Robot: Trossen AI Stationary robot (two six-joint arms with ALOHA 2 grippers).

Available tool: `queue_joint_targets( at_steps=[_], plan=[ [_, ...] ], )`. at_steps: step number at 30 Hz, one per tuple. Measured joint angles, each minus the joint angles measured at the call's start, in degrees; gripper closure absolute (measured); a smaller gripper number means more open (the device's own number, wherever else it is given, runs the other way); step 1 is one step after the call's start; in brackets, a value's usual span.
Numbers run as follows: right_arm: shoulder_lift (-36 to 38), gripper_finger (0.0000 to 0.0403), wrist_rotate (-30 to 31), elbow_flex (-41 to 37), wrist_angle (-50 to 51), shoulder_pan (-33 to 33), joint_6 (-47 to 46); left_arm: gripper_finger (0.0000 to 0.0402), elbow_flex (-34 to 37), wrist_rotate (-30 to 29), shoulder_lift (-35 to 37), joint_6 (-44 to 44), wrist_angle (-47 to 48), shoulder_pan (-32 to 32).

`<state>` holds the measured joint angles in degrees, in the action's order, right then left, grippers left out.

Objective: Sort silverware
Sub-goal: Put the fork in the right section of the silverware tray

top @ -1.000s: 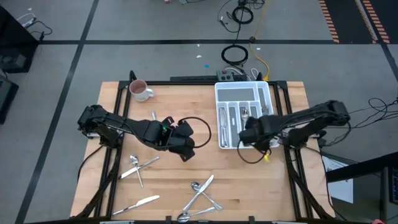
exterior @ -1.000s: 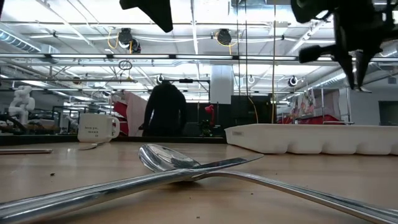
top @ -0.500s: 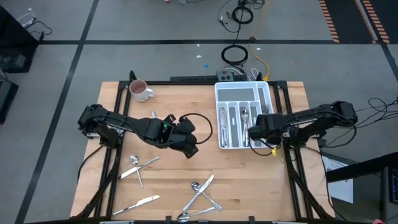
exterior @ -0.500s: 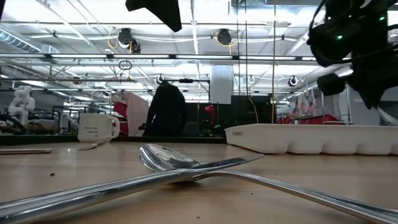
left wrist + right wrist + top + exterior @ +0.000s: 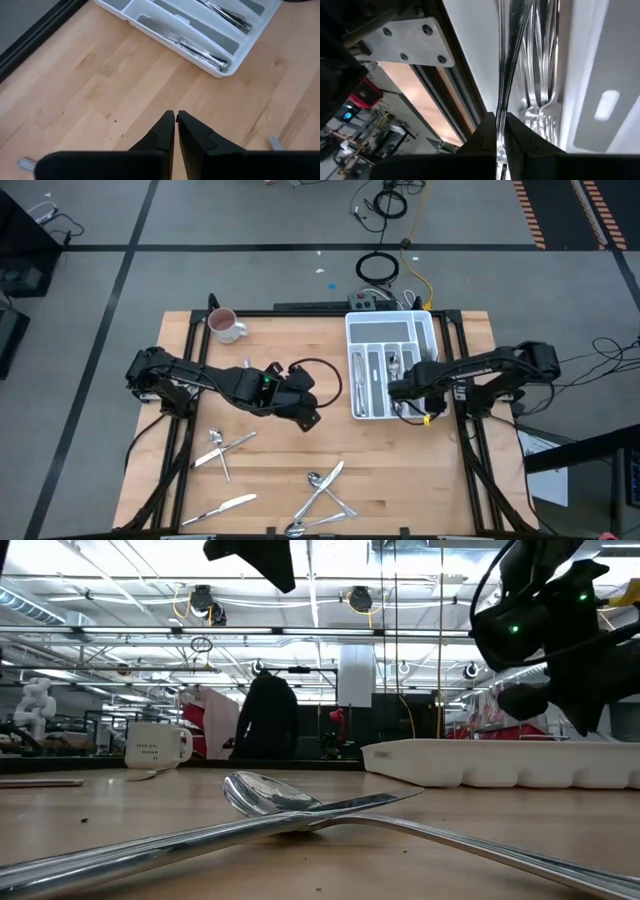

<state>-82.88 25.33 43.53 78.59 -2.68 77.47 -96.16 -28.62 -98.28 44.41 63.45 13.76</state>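
Fingers of the right arm (image 5: 398,390) sit over the tray (image 5: 420,330); the left arm's (image 5: 308,418) hang above bare desk (image 5: 270,460). Left wrist view: fingers (image 5: 176,125) nearly touching, empty. Right wrist view: fingers (image 5: 501,131) pinch a fork (image 5: 506,65) above forks (image 5: 545,95) lying in the tray.

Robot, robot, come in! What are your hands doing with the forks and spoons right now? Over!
Right gripper shut on a fork, over the white tray. Left gripper shut, empty, above bare table. Loose silverware waiting near the front edge. Nothing in the way.
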Motion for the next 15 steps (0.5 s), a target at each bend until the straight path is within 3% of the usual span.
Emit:
queue_joint_targets(
  at_steps=[8,15],
  plan=[
    [-1.78,0.0403,-0.24,-0.09,-8.29,0.00,4.54,0.0369,0.00,0.00,0.00,0.25,0.01,0.00],
    [-2.13,0.0403,-3.54,-0.97,-9.22,-0.04,5.93,0.0369,0.00,0.00,0.00,0.23,0.03,0.00]
  ],
)
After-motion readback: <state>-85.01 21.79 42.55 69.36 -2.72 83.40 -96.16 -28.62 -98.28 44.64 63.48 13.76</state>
